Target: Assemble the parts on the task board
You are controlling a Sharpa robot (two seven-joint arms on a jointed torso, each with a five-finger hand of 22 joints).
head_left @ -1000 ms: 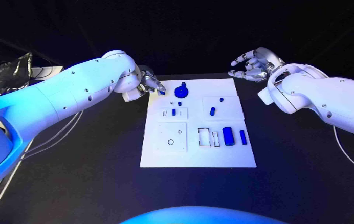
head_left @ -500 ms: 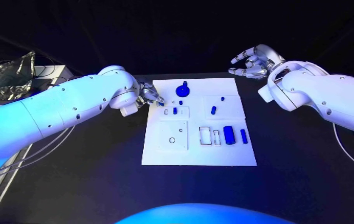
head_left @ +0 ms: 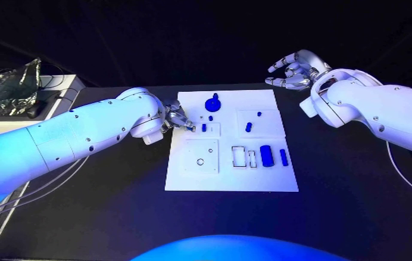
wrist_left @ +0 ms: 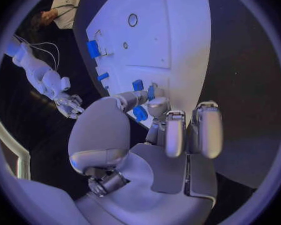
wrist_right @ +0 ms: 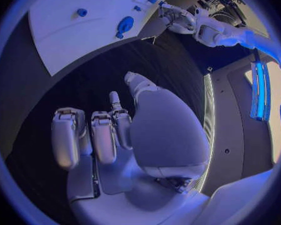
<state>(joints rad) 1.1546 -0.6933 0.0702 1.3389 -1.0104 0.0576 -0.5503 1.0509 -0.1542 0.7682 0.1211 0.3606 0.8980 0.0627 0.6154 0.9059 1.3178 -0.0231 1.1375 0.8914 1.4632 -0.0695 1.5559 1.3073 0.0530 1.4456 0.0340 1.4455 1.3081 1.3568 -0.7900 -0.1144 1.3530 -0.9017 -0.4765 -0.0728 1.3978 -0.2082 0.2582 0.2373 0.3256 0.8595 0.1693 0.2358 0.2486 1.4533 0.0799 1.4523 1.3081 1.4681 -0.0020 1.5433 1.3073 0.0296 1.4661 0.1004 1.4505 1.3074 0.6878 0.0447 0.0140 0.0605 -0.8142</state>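
Observation:
The white task board [head_left: 231, 180] lies mid-table. On it stand a large round blue part [head_left: 212, 103], a blue cylinder [head_left: 265, 157], a blue bar [head_left: 283, 158] and several small blue pegs, one [head_left: 247, 128] near the middle. My left hand [head_left: 178, 120] hovers at the board's left edge beside a small peg [head_left: 203, 127]. In the left wrist view this hand [wrist_left: 159, 130] pinches a small blue part [wrist_left: 139, 113] between thumb and a finger. My right hand [head_left: 292, 73] hangs raised beyond the board's far right corner, fingers apart, holding nothing.
Two empty rectangular slots [head_left: 238, 157] and a round hole [head_left: 200, 161] mark the board's near half. A crumpled silver bag [head_left: 21, 82] and a white box [head_left: 60, 85] sit off the table's far left. Cables trail under my left arm.
My left hand has moved along the board's left edge toward me, from beside the round part to the small peg. The right hand has barely moved.

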